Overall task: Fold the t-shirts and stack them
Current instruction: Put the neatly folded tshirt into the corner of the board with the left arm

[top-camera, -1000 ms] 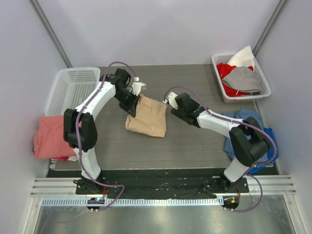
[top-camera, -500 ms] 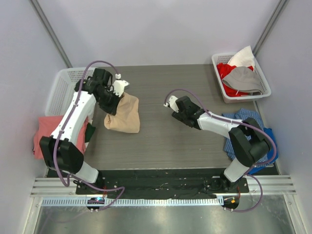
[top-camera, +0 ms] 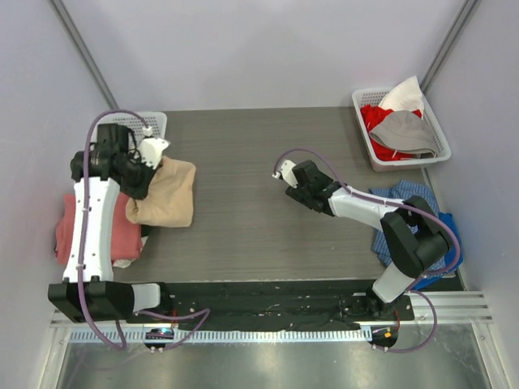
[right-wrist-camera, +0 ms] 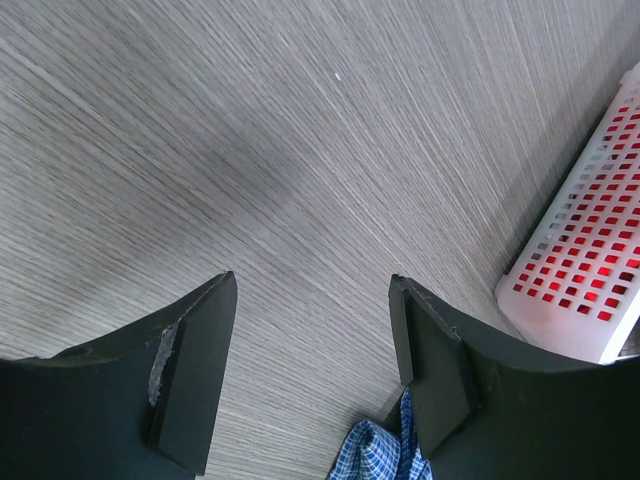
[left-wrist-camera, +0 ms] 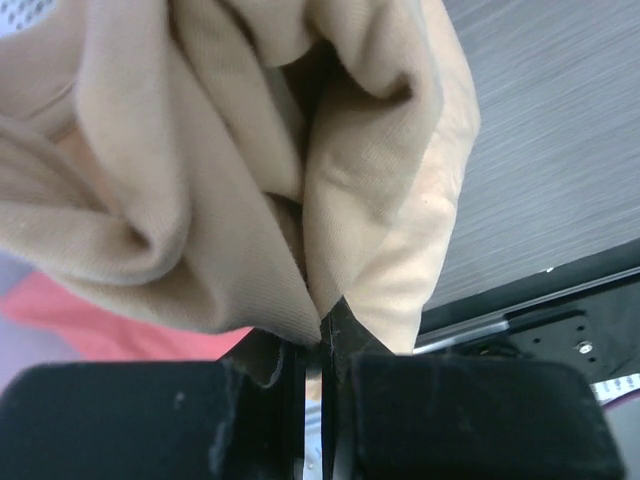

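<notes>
The folded tan t-shirt [top-camera: 166, 194] hangs at the table's left side, its left edge over the salmon-pink t-shirt [top-camera: 69, 231] that lies at the table's left edge. My left gripper [top-camera: 143, 168] is shut on the tan shirt's upper edge. In the left wrist view the jaws [left-wrist-camera: 322, 330] pinch a fold of tan cloth [left-wrist-camera: 250, 150], with pink cloth [left-wrist-camera: 80, 320] below. My right gripper [top-camera: 302, 188] hovers low over bare table right of centre. It stands open [right-wrist-camera: 312, 310] with nothing between its fingers.
A white basket [top-camera: 409, 158] with red, grey and white clothes stands at the back right, also seen as a basket [right-wrist-camera: 590, 270] in the right wrist view. A blue checked cloth [top-camera: 405, 198] lies at the right edge. Another white basket [top-camera: 154, 121] sits back left, mostly behind my left arm.
My left arm has swung left, carrying the tan t-shirt from the table's middle to the left side beside the pink one. The right arm has barely moved.
</notes>
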`<state>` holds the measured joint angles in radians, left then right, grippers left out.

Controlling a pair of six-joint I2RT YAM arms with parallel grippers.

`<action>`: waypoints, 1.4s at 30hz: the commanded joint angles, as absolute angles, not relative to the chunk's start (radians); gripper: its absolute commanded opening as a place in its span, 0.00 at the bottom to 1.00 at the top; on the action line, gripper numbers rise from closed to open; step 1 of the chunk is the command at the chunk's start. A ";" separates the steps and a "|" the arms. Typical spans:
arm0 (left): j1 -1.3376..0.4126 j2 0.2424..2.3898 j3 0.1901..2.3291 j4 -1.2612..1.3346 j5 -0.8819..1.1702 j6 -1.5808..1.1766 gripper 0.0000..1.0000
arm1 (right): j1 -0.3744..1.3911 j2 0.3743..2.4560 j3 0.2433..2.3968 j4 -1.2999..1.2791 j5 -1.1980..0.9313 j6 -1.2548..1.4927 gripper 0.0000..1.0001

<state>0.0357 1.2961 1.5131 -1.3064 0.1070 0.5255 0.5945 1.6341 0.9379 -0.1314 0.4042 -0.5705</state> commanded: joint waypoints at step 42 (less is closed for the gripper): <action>1.083 1.347 1.361 -0.961 0.448 0.898 0.00 | 0.600 1.690 0.936 -0.126 0.396 -0.557 0.69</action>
<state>1.0679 1.3788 1.3735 -1.2003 0.4793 0.9905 0.5945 1.6901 0.9306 -0.1364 0.3985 -0.5705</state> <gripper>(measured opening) 0.055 0.693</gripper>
